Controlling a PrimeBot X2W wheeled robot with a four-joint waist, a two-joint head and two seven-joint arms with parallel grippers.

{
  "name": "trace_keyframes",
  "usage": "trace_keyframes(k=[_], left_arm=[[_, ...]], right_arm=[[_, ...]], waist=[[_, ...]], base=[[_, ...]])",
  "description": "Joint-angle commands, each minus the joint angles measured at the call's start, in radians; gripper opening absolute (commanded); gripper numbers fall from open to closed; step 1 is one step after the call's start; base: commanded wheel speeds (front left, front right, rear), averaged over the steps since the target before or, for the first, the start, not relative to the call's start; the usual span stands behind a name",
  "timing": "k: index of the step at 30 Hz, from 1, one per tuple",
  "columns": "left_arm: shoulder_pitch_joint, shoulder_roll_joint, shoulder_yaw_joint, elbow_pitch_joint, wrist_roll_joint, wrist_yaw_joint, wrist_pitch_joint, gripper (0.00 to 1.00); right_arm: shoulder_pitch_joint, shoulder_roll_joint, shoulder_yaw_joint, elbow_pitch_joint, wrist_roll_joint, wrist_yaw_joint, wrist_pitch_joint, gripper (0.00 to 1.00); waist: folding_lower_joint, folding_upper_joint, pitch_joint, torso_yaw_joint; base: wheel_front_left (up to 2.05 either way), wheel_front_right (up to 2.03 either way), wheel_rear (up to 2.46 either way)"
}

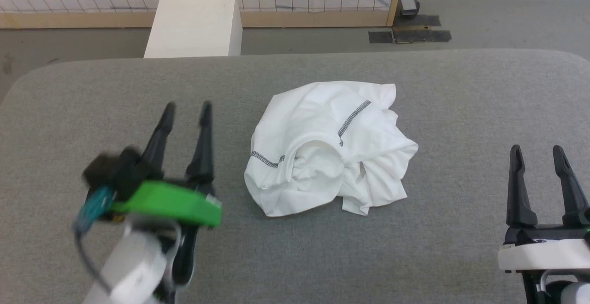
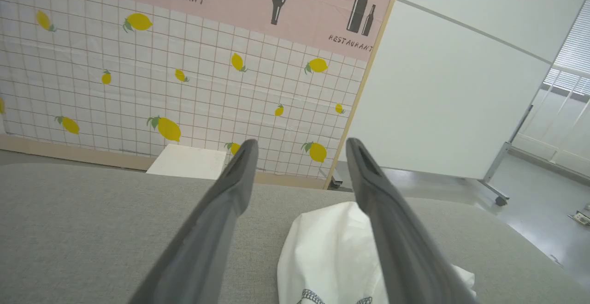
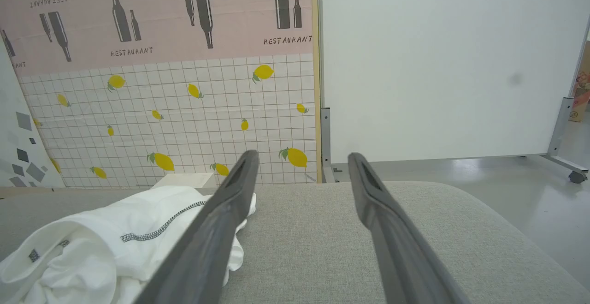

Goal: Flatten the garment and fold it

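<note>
The shirt (image 1: 329, 147) lies crumpled in a heap at the middle of the grey table (image 1: 92, 92). The left gripper (image 1: 188, 105) sits at its 9 o'clock, fingers spread wide and empty. The right gripper (image 1: 536, 149) is at its 4 o'clock, well apart, also wide and empty. A white box (image 1: 193, 25) stands beyond the table at 11 o'clock.

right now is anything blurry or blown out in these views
Head view: the left gripper is smeared with blur around its green mount, while the garment and right gripper are sharp. Left wrist view: the window at far right is blown out. Right wrist view: soft glare on the floor.
</note>
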Motion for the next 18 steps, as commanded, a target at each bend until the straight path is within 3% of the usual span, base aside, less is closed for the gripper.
trace_keyframes(k=[1,7,10,18], left_arm=[[0.072,0.015,0.013,-0.038,0.021,0.014,-0.031,1.00],[0.316,0.024,0.075,-0.164,0.131,0.071,-0.079,1.00],[0.384,-0.035,0.118,-0.211,0.193,0.083,-0.081,1.00],[0.406,-0.152,0.170,-0.188,0.274,-0.009,-0.081,1.00]], right_arm=[[0.011,0.000,0.001,-0.002,0.002,-0.002,-0.001,1.00],[0.027,0.000,0.000,0.009,0.013,-0.002,-0.006,1.00],[0.032,0.000,-0.002,0.018,0.018,-0.002,-0.009,1.00],[0.013,0.000,0.022,0.029,-0.014,-0.002,0.070,1.00]], waist=[[0.0000,-0.0001,-0.001,-0.006],[0.0000,-0.0001,0.006,-0.009],[0.0000,-0.0001,0.009,-0.003],[0.0000,-0.0001,0.026,0.029]], base=[[0.00,0.00,0.00],[0.00,0.00,0.00],[0.00,0.00,0.00],[0.00,0.00,0.00]])
